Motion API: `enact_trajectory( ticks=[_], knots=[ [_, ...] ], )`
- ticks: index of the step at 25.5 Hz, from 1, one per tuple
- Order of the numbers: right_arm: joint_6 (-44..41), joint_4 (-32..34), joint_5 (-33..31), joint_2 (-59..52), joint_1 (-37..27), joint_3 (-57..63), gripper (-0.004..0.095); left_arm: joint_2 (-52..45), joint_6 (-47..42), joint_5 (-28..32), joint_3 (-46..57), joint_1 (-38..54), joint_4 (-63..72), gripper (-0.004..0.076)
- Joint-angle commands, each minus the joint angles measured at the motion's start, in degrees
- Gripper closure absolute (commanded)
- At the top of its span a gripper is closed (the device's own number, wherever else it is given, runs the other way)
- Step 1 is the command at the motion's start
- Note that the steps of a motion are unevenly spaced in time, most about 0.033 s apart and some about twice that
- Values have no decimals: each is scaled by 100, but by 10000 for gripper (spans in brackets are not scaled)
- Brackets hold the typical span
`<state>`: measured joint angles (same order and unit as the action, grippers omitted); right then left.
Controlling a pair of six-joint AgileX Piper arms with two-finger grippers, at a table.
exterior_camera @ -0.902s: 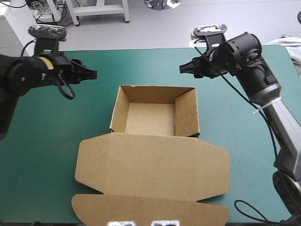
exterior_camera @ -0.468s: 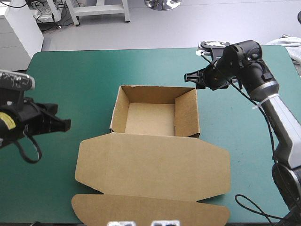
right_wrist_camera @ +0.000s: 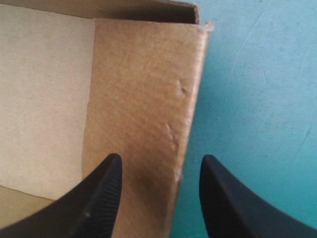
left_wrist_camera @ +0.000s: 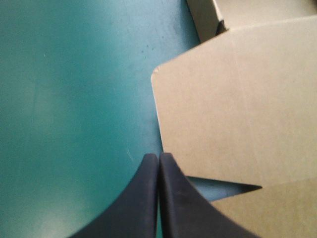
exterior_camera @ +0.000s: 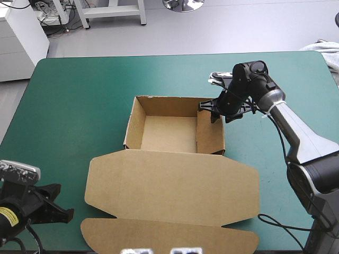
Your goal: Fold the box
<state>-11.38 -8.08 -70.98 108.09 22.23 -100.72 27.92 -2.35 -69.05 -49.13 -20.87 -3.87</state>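
Observation:
The brown box [exterior_camera: 169, 132] stands mid-table as an open tray with its walls raised. Its lid [exterior_camera: 175, 185] lies flat toward the near edge. My right gripper [exterior_camera: 207, 109] is open at the far end of the tray's right wall [right_wrist_camera: 143, 99], and in the right wrist view [right_wrist_camera: 161, 161] one finger is inside the tray and the other outside. My left gripper [exterior_camera: 64, 215] is raised at the table's near left corner, just left of the lid's tuck flap. In the left wrist view [left_wrist_camera: 158, 159] it is shut and empty, with the lid's left corner [left_wrist_camera: 237, 109] just ahead.
A pale cloth [exterior_camera: 324, 50] hangs at the table's far right corner. Bare teal-green cover [exterior_camera: 79, 106] stretches left of and beyond the box.
The left arm has swung from the far left of the table back to the near left corner. The right gripper has come down and in, onto the box's right wall.

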Motion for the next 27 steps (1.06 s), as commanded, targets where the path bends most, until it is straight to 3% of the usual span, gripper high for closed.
enact_trajectory(
  ticks=[1,5,8,10,20,24,27],
  knots=[
    [70,-96,-77,-54,-35,-114,453,-340,-10,359,432,-27,98,734],
    [85,-257,-87,146,-35,-114,546,-781,-10,388,974,-27,71,734],
    [234,-399,-87,216,-35,-114,744,-1028,-10,388,1225,-27,71,734],
    [319,-387,-87,217,-35,-114,932,-1149,-10,388,1370,-27,71,734],
    [298,-218,-75,18,-103,-829,927,-1232,-10,388,1474,-27,57,734],
    [268,-180,-85,-264,-654,-1488,927,-1232,-10,388,1474,-27,57,734],
    [259,205,-85,-587,-1243,-1508,927,-1232,-10,388,1474,-27,57,734]
  ],
)
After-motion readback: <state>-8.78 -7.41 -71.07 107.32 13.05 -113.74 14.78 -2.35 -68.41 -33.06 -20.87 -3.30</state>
